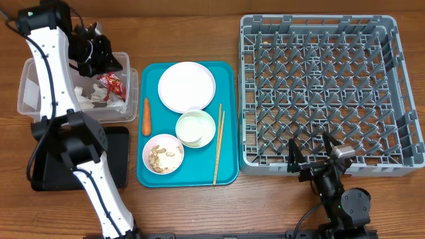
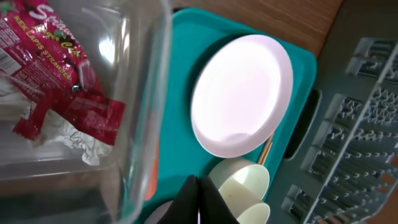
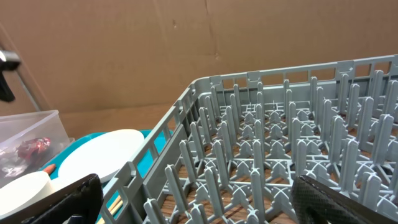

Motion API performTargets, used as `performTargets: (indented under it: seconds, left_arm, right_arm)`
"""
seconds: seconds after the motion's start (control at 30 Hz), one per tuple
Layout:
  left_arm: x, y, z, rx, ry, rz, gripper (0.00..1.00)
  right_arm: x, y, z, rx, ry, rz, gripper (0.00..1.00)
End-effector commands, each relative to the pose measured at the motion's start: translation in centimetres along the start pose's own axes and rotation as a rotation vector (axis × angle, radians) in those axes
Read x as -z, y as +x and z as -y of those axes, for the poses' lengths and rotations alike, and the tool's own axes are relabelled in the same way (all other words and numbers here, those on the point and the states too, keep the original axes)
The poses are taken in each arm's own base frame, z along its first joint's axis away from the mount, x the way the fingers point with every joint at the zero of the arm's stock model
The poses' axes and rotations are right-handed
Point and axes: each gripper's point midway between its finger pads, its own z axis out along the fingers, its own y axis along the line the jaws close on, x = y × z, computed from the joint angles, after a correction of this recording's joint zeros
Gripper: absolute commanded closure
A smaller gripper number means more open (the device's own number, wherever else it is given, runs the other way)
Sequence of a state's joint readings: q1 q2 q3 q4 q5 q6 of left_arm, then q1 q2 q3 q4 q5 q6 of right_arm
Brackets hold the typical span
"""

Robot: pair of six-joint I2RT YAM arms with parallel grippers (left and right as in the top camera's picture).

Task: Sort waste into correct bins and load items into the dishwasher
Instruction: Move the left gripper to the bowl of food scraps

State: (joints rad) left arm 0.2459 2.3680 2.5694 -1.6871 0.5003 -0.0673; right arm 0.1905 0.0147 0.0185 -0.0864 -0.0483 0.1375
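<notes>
we are finding wrapper [image 1: 114,84] and tissue [image 1: 89,97] binned in clear tub [image 1: 30,74] | carrot [image 1: 146,115], plate [image 1: 186,86], chopsticks [image 1: 218,143] waiting — dish rack [image 1: 319,93] empty | left gripper [image 2: 198,198] pinched together on nothing, right gripper [image 1: 309,143] gaping wide

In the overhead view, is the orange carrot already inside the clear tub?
No, the carrot lies on the teal tray, beside the clear tub, not in it.

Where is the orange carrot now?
In the overhead view, the carrot lies on the left edge of the teal tray, between the clear tub and the plate.
</notes>
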Motion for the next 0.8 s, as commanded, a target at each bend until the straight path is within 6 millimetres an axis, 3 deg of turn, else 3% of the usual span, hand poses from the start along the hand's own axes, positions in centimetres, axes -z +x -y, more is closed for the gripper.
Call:
performTargets:
  seconds: [0.0,0.13,0.3,0.57,0.77]
  left_arm:
    - [3.8,1.8,4.8,-0.13,0.001,0.083,0.96]
    - [4.3,4.3,9.1,-0.245,-0.011,0.086,0.96]
    - [3.9,8.3,11.7,-0.362,-0.151,0.066,0.96]
    - [2.6,15.0,11.8,-0.368,-0.246,-0.049,0.96]
    - [-0.7,19.5,8.8,-0.293,-0.313,-0.233,0.96]
  right_arm:
    - [0.0,0.1,0.0,0.003,-0.004,0.006,0.0]
    - [0.0,0.1,0.0,0.003,-0.004,0.006,0.0]
    - [0.0,0.1,0.0,0.003,-0.004,0.006,0.0]
    - [0.0,0.1,0.0,0.003,-0.004,0.006,0.0]
    - [0.0,0.1,0.0,0.003,-0.004,0.006,0.0]
